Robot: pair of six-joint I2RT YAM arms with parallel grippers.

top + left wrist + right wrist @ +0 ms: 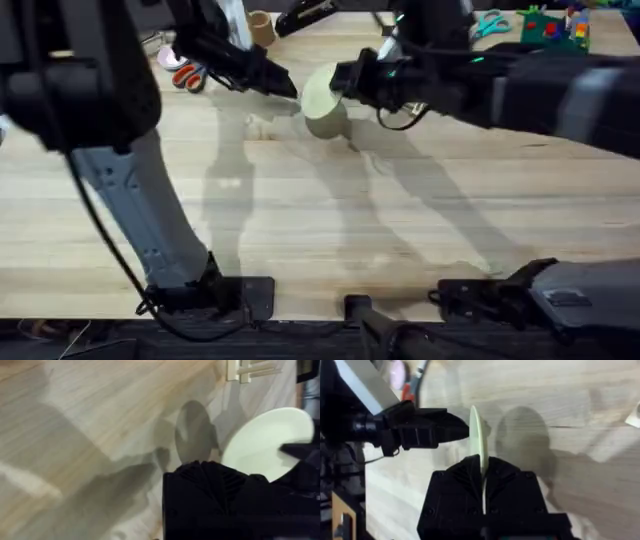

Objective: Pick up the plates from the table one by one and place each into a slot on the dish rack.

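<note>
From overhead, both arms reach far forward over the table (300, 230) and meet near its far middle. The right arm stretches in from the right as a long dark bar, and the right gripper (345, 82) pinches the cream plate (322, 98) by its rim, holding it tilted up off the wood. The left arm rises pale grey from its base at the lower left, looms large and blurred under the camera, and ends in the left gripper (285, 85), whose tip points at the plate's left edge. Whether that tip touches the plate cannot be made out, but its fingers are closed. Orange-handled scissors (187, 75) lie behind the left arm, partly hidden by it.

In the left wrist view, the left gripper's black body blocks the lower part of the picture with its closed fingertips at the top edge. The cream plate (267, 442) shows beyond it as a pale disc lifted above the table, casting a round shadow on the planks. A dark finger of the right gripper (300, 451) crosses the plate's edge. A corner of the dish rack (247, 369) is cut off at the frame's border.

In the right wrist view, the plate (478, 442) stands edge-on, clamped between the right gripper's closed fingers. The left gripper (462, 430) comes in from the side, its tip just beside the plate's face; contact cannot be judged.
</note>
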